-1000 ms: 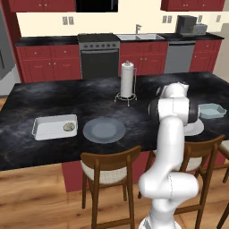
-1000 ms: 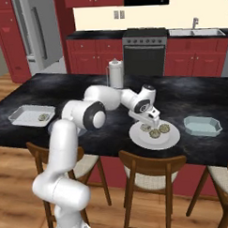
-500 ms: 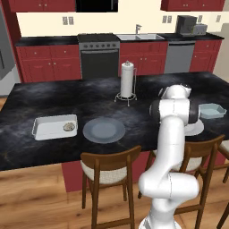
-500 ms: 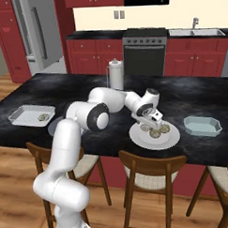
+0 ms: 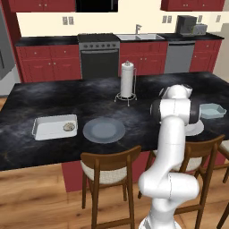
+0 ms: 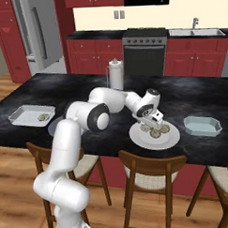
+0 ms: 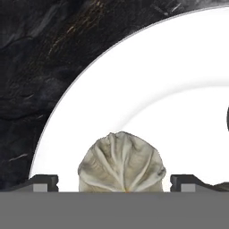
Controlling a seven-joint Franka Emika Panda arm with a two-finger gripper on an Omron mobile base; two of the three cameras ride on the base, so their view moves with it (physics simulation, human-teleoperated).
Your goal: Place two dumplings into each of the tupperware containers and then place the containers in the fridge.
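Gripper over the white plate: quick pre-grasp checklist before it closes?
1. Jaws wide: ok. Gripper is open, one finger tip on each side of the dumpling.
2. Target centred between the tips: ok in the hand view.
3. Low enough to pinch the dumpling: cannot tell; the base views do not show the height clearly.
4. Clearance from the other dumplings on the white plate: cannot tell, they sit close together.
5. White tub has room: ok, one dumpling in it.
6. Blue-green tub within reach and empty: looks ok.
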